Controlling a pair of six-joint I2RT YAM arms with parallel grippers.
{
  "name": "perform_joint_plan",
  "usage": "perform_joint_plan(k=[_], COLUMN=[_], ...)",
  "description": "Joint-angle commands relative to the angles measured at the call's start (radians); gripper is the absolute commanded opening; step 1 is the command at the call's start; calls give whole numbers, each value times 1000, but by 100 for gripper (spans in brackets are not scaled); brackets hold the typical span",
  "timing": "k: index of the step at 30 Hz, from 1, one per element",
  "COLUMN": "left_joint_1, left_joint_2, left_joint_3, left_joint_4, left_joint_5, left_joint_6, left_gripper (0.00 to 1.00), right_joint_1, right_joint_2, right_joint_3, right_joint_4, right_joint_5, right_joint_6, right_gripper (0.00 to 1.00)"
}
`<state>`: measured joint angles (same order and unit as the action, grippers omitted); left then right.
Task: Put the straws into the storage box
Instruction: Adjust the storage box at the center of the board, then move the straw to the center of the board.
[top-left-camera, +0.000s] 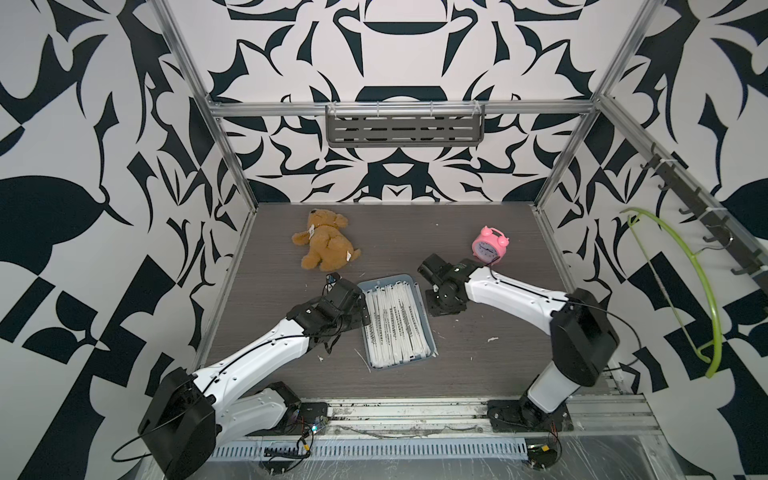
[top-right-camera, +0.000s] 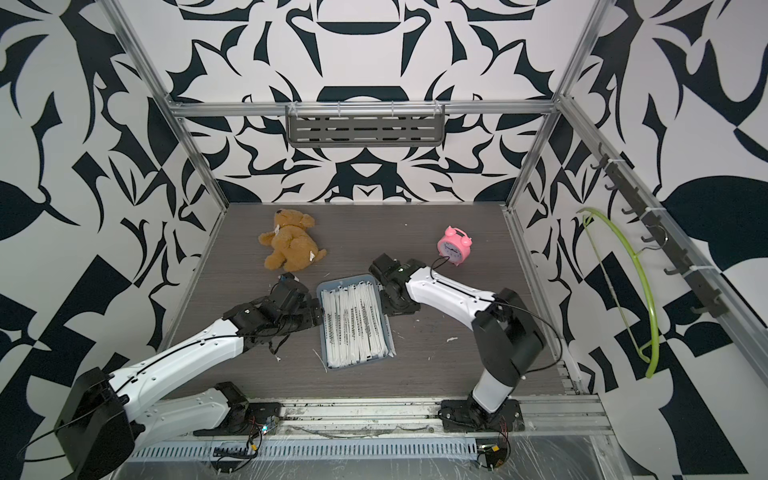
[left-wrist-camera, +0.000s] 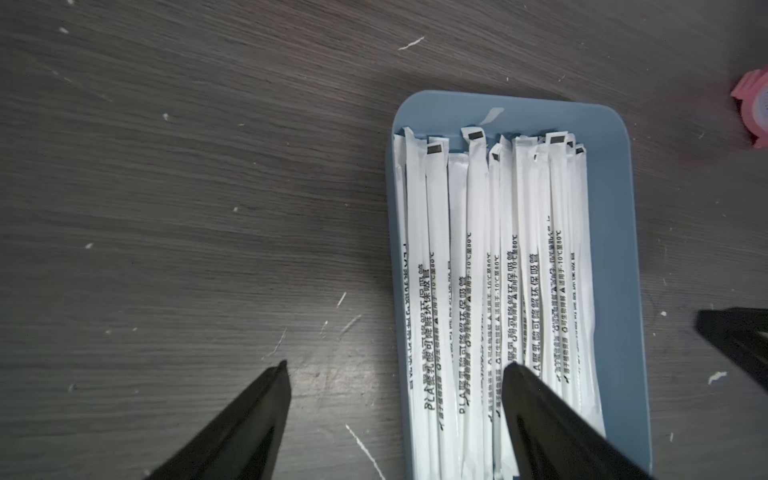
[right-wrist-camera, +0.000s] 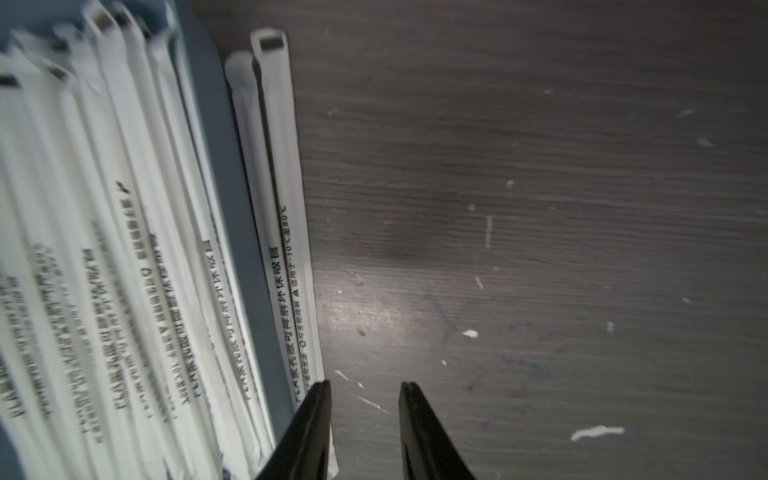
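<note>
Clearing up stragglers seems to be the step in hand. The storage box (top-left-camera: 386, 281) sits at mid-table between the two arms, and the bulk of the straws (top-left-camera: 395, 324) lie lengthwise inside it, packed side by side. In the right wrist view, two loose straws (right-wrist-camera: 286, 199) lie outside it, just beside its long wall on the table (right-wrist-camera: 540, 208). The right gripper (right-wrist-camera: 362, 388) hangs by their near end with its jaws partly apart and only bare table between them; one finger overlaps the wrappers' end but grips nothing. The left gripper (left-wrist-camera: 395, 368) stands wide apart and empty, straddling the box's opposite wall, one finger over the straws inside and one over the table. Next, the right gripper probably needs to shift sideways until its fingers bracket the loose pair, sink to the tabletop, close, then lift over the low rim. Flat wrappers tight against the wall leave little room for a finger, so a slip or a nudged box looks possible.
</note>
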<state>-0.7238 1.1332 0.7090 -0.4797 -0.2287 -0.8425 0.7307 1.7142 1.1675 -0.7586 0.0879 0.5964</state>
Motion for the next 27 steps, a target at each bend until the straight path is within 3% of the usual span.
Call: perform_joint_plan(k=[1,11,15,20,27], left_joint_1=[-2,-76,-88,-88,-88], left_joint_2=[28,116,133,133,93], left_joint_3=[36,85,101,102,80], left_joint_4=[20,2,-3,-25,-29], left_joint_5=[23,-25,-26,-46,-75], left_joint_6=[-15,-49,-43,-30,-5], left_gripper=[87,86,86,87,88], right_joint_1=[16,16,12,-27,-108], right_joint_2=[35,144,174,134,65], right_joint_3=[2,27,8,-45,-80], right_joint_4=[109,164,156,131,80], right_joint_5=[-39,-108,-77,-27,-6], right_joint_6=[-54,-63,-59,-78,-138], right_gripper=[35,37,36,25,26])
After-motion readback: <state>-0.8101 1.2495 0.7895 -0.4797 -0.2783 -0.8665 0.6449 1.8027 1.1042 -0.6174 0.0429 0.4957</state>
